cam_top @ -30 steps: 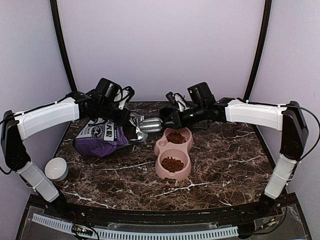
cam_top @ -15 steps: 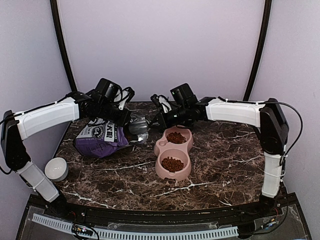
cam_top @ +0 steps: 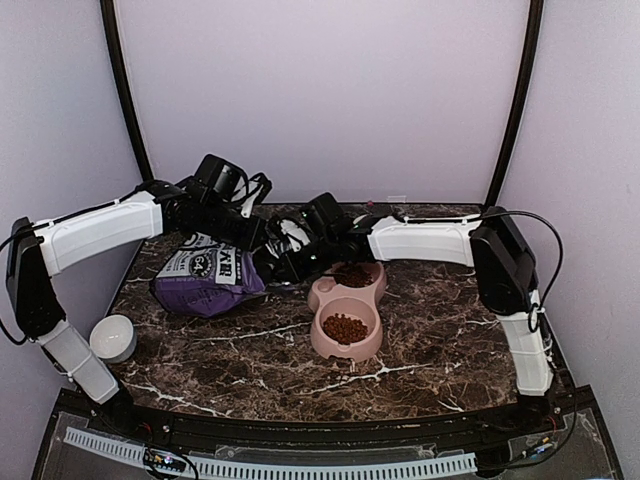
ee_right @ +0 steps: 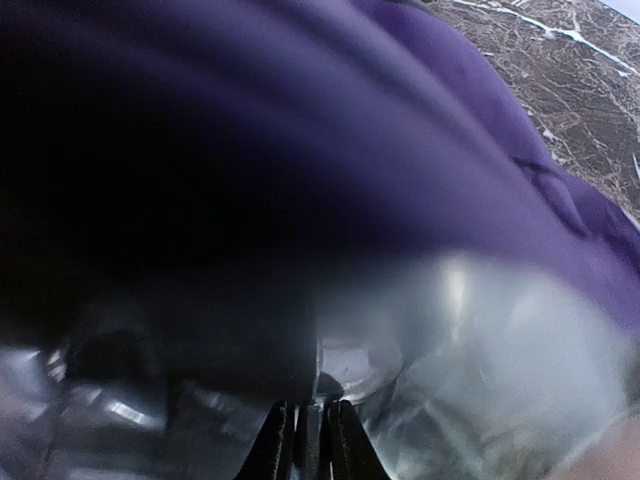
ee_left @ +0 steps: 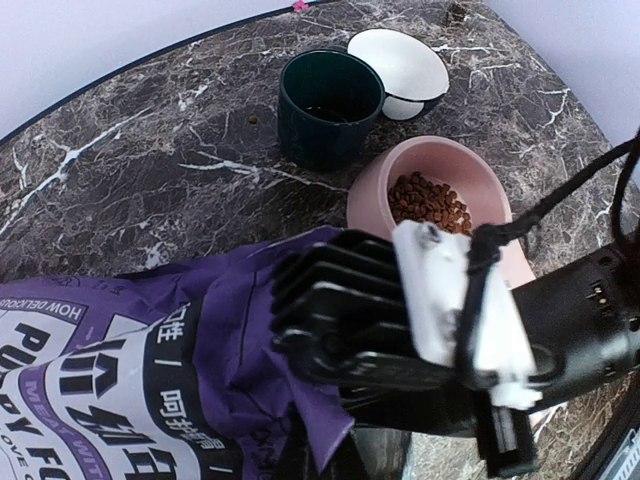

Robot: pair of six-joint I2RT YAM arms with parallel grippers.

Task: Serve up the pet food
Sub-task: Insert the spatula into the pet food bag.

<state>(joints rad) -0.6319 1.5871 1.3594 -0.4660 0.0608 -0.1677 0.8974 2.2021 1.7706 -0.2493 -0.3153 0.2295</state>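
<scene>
Diving back into the bag point(cam_top: 205, 275) for more pet food point(cam_top: 345, 326): right pincer point(ee_right: 308, 425) pinches the scoop handle point(ee_right: 312, 455), left pincer point(cam_top: 255, 238) clamps the bag's lip.

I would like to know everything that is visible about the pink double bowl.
The pink double bowl is one smooth piece, plastic by its look: two round wells joined by a narrower waist. It stands flat on the dark marble table, near the middle, with one well nearer the arms' bases and one farther. Both wells hold brown kibble. In the top view the right arm passes over the far rim; whether it touches the bowl cannot be told.
</scene>
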